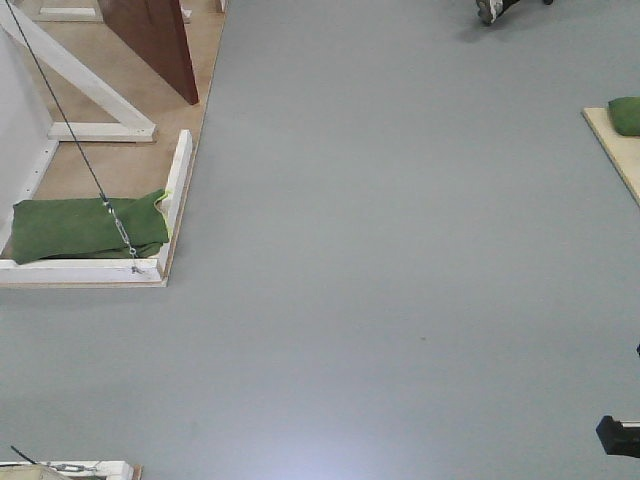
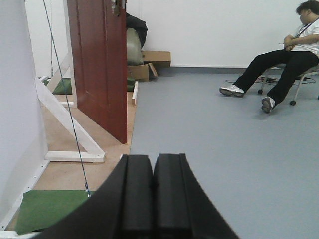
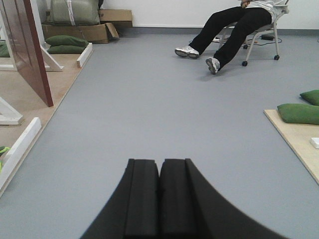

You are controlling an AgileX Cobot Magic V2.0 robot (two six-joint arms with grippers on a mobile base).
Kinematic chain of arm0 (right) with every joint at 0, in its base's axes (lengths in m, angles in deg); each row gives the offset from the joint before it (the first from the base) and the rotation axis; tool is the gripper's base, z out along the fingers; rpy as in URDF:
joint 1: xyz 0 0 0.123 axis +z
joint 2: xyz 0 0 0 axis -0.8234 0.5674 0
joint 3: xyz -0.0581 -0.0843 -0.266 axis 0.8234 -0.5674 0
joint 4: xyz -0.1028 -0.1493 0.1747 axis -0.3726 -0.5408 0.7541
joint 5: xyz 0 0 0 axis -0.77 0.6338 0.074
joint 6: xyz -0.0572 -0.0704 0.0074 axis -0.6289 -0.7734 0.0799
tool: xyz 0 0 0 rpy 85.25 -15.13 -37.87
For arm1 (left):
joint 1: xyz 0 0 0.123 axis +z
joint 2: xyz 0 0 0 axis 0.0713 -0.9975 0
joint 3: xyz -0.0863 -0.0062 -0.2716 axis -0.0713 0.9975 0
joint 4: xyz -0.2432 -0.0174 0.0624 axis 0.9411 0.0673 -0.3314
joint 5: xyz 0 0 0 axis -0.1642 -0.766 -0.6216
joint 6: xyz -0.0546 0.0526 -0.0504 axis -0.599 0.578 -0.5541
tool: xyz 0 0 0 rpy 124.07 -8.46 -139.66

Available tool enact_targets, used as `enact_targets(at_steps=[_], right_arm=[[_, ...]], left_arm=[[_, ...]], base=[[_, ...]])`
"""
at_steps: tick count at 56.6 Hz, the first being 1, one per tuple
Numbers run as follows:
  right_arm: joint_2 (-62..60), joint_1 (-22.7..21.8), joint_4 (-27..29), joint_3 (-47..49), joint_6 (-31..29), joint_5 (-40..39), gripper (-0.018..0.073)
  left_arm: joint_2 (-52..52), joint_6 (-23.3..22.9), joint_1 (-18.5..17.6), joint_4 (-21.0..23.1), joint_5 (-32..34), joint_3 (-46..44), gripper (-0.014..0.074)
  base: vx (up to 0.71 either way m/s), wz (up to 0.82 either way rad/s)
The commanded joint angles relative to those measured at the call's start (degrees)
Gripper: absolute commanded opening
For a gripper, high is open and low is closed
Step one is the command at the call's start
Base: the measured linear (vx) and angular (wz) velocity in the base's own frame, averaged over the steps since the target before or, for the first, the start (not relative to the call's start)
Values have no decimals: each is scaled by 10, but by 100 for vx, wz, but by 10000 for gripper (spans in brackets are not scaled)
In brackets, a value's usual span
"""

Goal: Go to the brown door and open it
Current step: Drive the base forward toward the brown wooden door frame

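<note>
Your left gripper (image 2: 152, 199) has its pads pressed flat together with nothing between them. Your right gripper (image 3: 159, 199) is the same, closed and carrying nothing. Both sit low over the grey floor (image 1: 400, 250), well apart from the work.

Ahead and to your left, the brown door (image 2: 99, 64) stands upright on the pale plywood board (image 2: 65, 174). Its lower free corner is near the board's edge where it meets the grey floor. Expect it to be heavy and stiff, swinging as one piece. The glossy face looks slick, so take it at the brass hardware (image 2: 118, 6), which barely shows at the top of the left wrist view.

There is one door, at least two white diagonal braces (image 2: 65, 117), more than one thin cable (image 2: 70, 109), one green sandbag (image 1: 90, 228) at the board's near corner, and one seated person (image 2: 289, 55).
</note>
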Motion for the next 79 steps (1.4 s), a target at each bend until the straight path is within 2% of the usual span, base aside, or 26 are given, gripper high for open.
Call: enact_targets(at_steps=[1,79], right_arm=[[-8,-2,-4,-3,-3,-47,0],[-10,-2,-4,-3,-3,-47,0]], left_arm=[[9,-1,1,0,44,-10,-3],[11,-1,1,0,44,-10,-3]], base=[[0,0],[1,0]])
